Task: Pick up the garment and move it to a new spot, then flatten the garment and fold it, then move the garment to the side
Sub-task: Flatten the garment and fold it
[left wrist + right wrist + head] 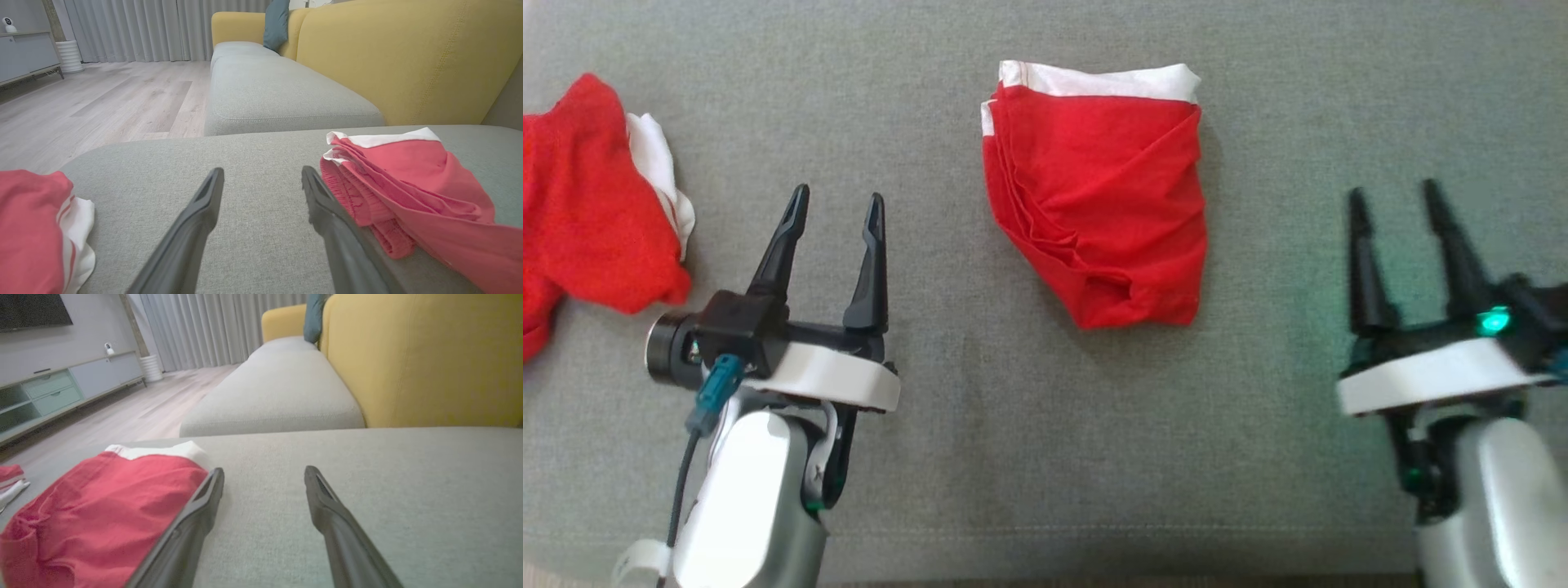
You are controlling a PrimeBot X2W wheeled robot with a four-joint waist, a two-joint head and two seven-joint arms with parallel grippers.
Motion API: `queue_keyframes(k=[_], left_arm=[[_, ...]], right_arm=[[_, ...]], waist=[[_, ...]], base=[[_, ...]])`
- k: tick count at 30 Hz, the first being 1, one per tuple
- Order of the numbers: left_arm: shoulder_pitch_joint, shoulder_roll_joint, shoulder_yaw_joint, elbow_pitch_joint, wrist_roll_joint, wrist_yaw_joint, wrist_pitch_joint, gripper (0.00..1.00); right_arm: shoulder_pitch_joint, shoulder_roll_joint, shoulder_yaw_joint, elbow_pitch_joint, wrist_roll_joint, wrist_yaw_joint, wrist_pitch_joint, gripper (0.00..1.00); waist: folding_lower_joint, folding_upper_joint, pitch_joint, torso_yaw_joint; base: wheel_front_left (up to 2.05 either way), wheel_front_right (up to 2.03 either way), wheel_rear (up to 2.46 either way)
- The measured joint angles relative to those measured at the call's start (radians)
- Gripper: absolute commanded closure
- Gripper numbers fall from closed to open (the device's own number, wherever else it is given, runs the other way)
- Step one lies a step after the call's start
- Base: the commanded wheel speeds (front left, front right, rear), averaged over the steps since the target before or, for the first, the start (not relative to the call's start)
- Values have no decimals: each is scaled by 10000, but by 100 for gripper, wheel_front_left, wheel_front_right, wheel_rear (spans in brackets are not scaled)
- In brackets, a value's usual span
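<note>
A red garment [1103, 204] with a white trim lies folded in a compact stack on the grey cushion [1029, 425], near the middle of the head view. It also lies at the right of the left wrist view [412, 192] and at the lower left of the right wrist view [102, 510]. My left gripper [837, 204] stands open to the garment's left, a short gap away, with nothing between its fingers. On the garment's right, my right gripper [1392, 196] is open and empty too, farther off.
A second red and white garment [588, 204] lies crumpled at the cushion's left edge. Beyond are a grey seat cushion [278, 94], a yellow sofa back [408, 53], a teal pillow [276, 22] and wooden floor [102, 102] to the left.
</note>
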Motion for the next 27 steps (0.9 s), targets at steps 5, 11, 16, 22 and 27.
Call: queue_keyframes(k=[5,11,16,22,27], left_arm=[[-58,2,-125,-61,13,65,0,0],[-198,-40,-205,-88,12,59,0,0],[-303,-107,-240,-92,10,58,0,0],[-303,-153,-236,-92,10,59,0,0],[-303,-199,-221,-92,12,61,0,0]], right_arm=[[-732,4,1643,1106,163,0,159,100],[-2214,19,3620,2638,759,0,0,100],[-2808,17,4863,3701,1478,0,-12,100],[-3161,17,5910,4119,1841,0,-96,100],[-3332,8,6422,4729,1850,0,-96,100]], waist=[[1,0,199,134],[0,0,375,451],[1,0,468,727],[1,0,502,846],[0,0,490,837]], base=[[0,0,0],[0,0,0],[0,0,0],[0,0,0],[0,0,0]])
